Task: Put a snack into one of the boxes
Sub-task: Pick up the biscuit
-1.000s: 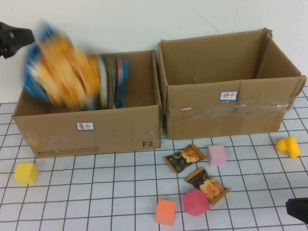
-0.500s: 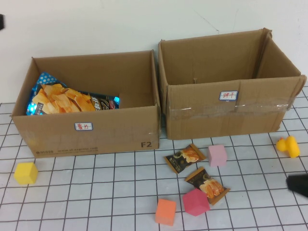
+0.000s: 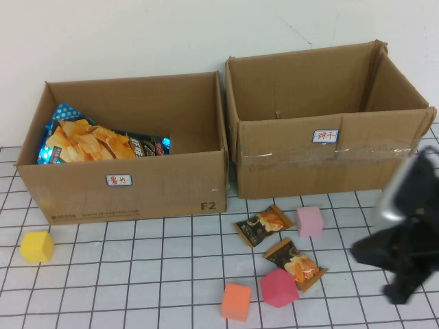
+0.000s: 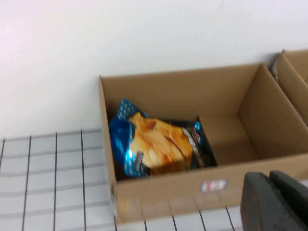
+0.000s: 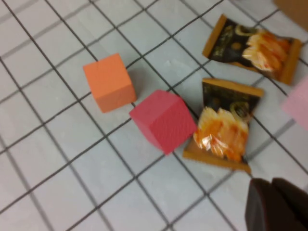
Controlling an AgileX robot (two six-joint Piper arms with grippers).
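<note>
A blue and orange chip bag [image 3: 96, 142] lies inside the left cardboard box [image 3: 137, 186]; it also shows in the left wrist view [image 4: 154, 144]. The right box [image 3: 329, 161] shows nothing inside. Two small dark snack packets [image 3: 263, 225] [image 3: 296, 264] lie on the grid mat in front of the boxes; they also show in the right wrist view [image 5: 252, 47] [image 5: 224, 125]. My right gripper [image 3: 394, 264] [image 5: 274, 204] is shut and empty, to the right of the nearer packet. My left gripper [image 4: 272, 202] is shut and empty, on the near side of the left box, out of the high view.
A yellow cube [image 3: 36, 247] sits at the front left. An orange cube [image 3: 236, 301], a red cube [image 3: 279, 288] and a pink cube [image 3: 310, 221] lie around the packets. The white wall stands behind the boxes.
The chip bag dropped into the left box and settled there. My left gripper left the high view. My right arm swung in from the right edge toward the packets, covering the yellow duck.
</note>
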